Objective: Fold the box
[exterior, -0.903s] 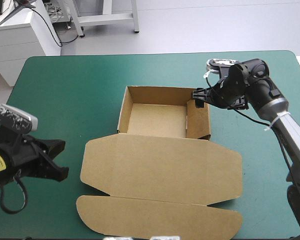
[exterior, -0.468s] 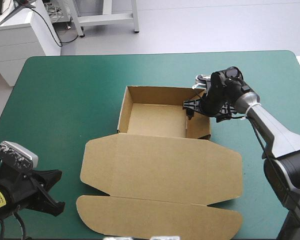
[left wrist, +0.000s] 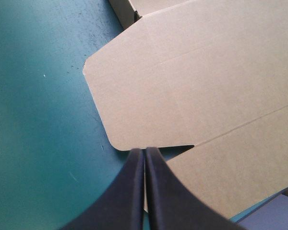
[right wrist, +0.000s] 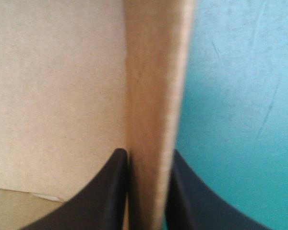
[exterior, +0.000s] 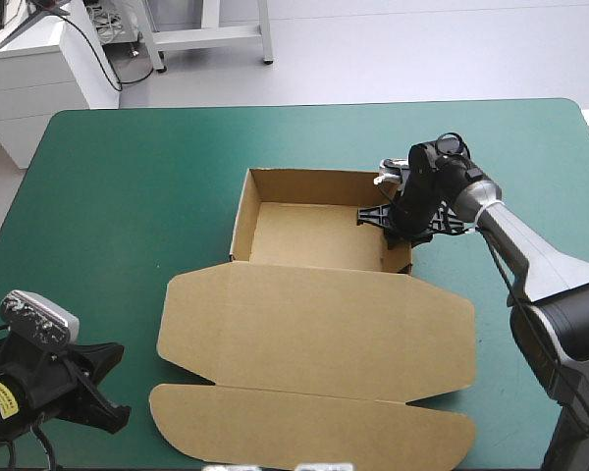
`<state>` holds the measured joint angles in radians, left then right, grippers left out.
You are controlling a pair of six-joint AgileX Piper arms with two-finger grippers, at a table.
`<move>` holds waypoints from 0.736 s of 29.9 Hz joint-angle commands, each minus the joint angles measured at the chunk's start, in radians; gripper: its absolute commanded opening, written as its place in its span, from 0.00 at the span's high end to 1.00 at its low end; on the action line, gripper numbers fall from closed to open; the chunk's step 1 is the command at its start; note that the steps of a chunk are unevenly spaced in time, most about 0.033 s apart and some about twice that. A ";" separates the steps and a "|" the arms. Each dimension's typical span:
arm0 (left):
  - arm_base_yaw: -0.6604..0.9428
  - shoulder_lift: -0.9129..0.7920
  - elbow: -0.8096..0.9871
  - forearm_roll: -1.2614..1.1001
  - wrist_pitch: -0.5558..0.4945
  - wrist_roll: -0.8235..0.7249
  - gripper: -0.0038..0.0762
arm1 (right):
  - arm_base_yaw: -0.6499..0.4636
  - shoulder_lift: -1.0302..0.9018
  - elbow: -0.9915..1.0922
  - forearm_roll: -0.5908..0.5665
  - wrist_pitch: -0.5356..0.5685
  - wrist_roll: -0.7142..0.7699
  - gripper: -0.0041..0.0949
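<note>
The table (exterior: pixel 128 196) is the biggest thing under me, its teal-green cover bare around the work. On its middle sits the brown box (exterior: pixel 314 324), in three parts. The broad lid (exterior: pixel 319 329) lies flat on the cover on my side. Beyond it, toward the far edge, the open tray (exterior: pixel 304 235) stands with all four walls up, joined to the lid along its near wall. Nearest the table's near edge the outer flap (exterior: pixel 314 427), rounded at both ends, also lies flat, joined to the lid along a crease.

My right arm (exterior: pixel 530 255) comes in from the right and bends down to the tray's right side. There my right claw (exterior: pixel 388 218) is closing on the box's right wall (right wrist: pixel 153 96). One black finger (right wrist: pixel 110 191) is inside the tray against the wall's inner face. The other finger (right wrist: pixel 182 191) is outside, over the teal-green cover. The board stands upright between them and runs straight ahead from my claw.

My left claw (left wrist: pixel 145 152) is raised by the table's near left corner, well apart from the tray. It is clenched on nothing, its two fingers meeting in one pointed arch. Ahead of its tip lies the small notch (left wrist: pixel 180 147) where the lid's rounded corner meets the outer flap. The tip does not touch the board.
</note>
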<state>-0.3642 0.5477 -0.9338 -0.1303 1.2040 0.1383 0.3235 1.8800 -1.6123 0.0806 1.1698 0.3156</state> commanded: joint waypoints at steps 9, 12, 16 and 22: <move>-0.003 0.003 -0.023 -0.012 -0.053 0.003 0.96 | -0.012 -0.075 -0.031 -0.030 0.020 -0.074 0.98; -0.003 0.003 -0.023 -0.012 -0.052 0.003 0.96 | -0.031 -0.084 -0.058 -0.132 0.047 -0.088 0.98; -0.003 0.003 -0.023 -0.012 -0.052 0.003 0.96 | -0.120 -0.103 -0.134 -0.241 0.081 -0.136 0.98; -0.003 0.003 -0.023 -0.018 -0.052 0.003 0.96 | -0.346 -0.110 -0.257 -0.245 0.077 -0.195 0.98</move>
<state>-0.3642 0.5430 -0.9327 -0.1283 1.2049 0.1405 0.0709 1.8346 -1.7992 -0.1405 1.2337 0.1499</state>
